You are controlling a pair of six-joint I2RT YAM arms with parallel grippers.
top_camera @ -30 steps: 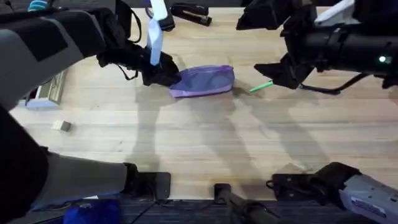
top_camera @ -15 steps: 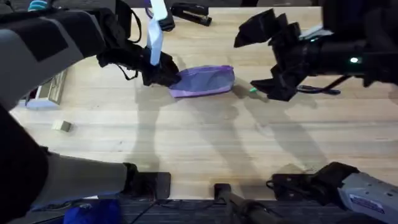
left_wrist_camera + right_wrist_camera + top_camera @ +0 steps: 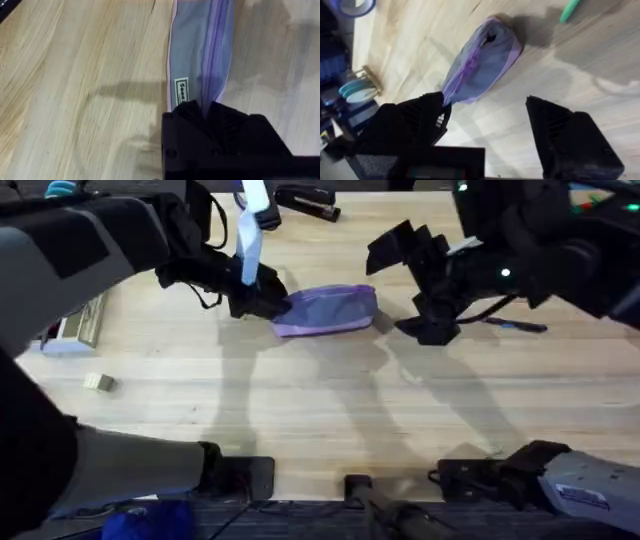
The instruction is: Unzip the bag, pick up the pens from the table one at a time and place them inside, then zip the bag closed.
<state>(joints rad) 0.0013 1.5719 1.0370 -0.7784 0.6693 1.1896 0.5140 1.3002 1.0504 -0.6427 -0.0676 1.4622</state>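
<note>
Right gripper [image 3: 408, 280] spread wide, beside the bag [image 3: 326, 310].

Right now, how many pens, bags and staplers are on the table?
Pens: 2, the green pen and the dark pen
Bags: 1, the purple bag
Staplers: 1, the black stapler
Total: 4

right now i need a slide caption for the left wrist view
Left fingers pinch one end of the lavender and grey-blue pouch, its zipper running away along the wooden table.
</note>
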